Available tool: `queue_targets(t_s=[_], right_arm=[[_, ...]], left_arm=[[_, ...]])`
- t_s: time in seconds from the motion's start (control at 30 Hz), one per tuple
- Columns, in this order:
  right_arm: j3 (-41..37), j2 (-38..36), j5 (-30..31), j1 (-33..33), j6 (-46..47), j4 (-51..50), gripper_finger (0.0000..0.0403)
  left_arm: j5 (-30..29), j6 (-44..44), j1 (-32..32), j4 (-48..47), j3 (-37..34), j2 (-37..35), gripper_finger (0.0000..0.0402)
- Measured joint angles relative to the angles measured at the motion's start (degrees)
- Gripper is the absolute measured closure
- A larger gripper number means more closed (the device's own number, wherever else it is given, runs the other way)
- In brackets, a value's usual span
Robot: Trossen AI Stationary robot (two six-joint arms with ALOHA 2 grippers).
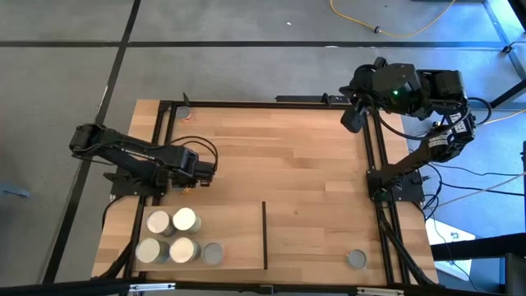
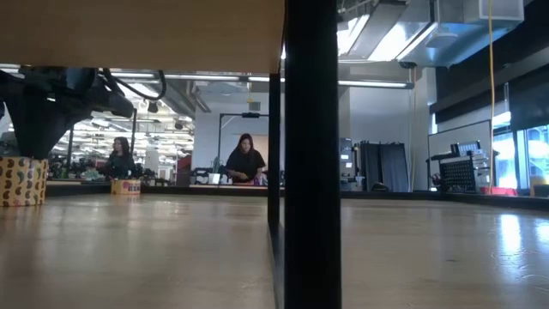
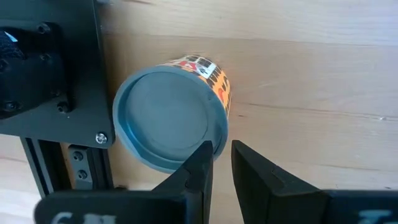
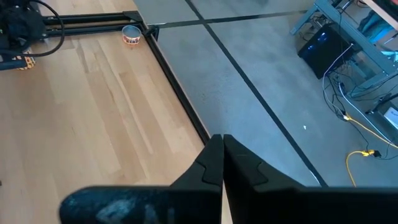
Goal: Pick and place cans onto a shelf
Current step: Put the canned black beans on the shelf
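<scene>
A can (image 3: 171,118) with a grey-blue lid and an orange-yellow label stands upright on the table by the left frame rail; the low view shows it as can (image 2: 21,180). My left gripper (image 3: 221,144) points straight down over its edge, fingers a narrow gap apart with bare wood between them. Several more cans (image 1: 173,237) stand grouped near the front left. One can (image 1: 356,260) stands on the table, right of the shelf's black strip (image 1: 265,234). My right gripper (image 4: 222,146) is shut, raised over the far right corner. My left gripper comes at the can from above. One fingertip (image 3: 204,152) overlaps the lid's rim (image 3: 208,134) on the side away from the frame rail, and the other stands outside the can. I cannot tell whether the finger touches the rim. The can stands on the table.
Another can (image 1: 185,113) sits at the far left corner. The black frame rails (image 1: 374,148) edge the table. The left arm's base plate (image 3: 56,68) lies right beside the can. Bare planks (image 1: 271,156) fill the middle. People show in the room beyond.
</scene>
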Motion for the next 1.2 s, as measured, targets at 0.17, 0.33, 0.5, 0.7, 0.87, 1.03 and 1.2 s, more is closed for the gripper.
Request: queue_targets(t_s=[0.17,0.33,0.5,0.7,0.87,1.03,1.2], right_arm=[[0.0,0.0,0.0,0.0,-0.01,0.0,0.0397],[0.0,0.0,0.0,0.0,-0.01,0.0,0.0397],[0.0,0.0,-0.02,0.0,-0.01,0.0,0.0397],[0.0,0.0,-0.05,0.0,-0.01,0.0,0.0397],[0.0,0.0,-0.09,0.0,-0.01,0.0,0.0397],[0.0,0.0,-0.11,0.0,-0.01,0.0,0.0397],[0.0,0.0,-0.13,0.0,-0.01,0.0,0.0397]], left_arm=[[0.06,-0.02,-0.43,-0.36,0.0,0.93,0.035],[0.39,-0.02,-1.36,0.3,0.0,3.33,0.035],[0.47,0.54,-1.88,0.55,0.07,4.61,0.035],[0.5,2.86,-1.88,0.8,0.07,4.63,0.0354],[1.03,4.34,-1.85,0.77,0.07,4.63,0.0391],[1.47,4.35,-1.85,1.51,0.13,4.61,0.0397],[1.61,6.86,-1.89,2.68,2.47,4.7,0.0399]])
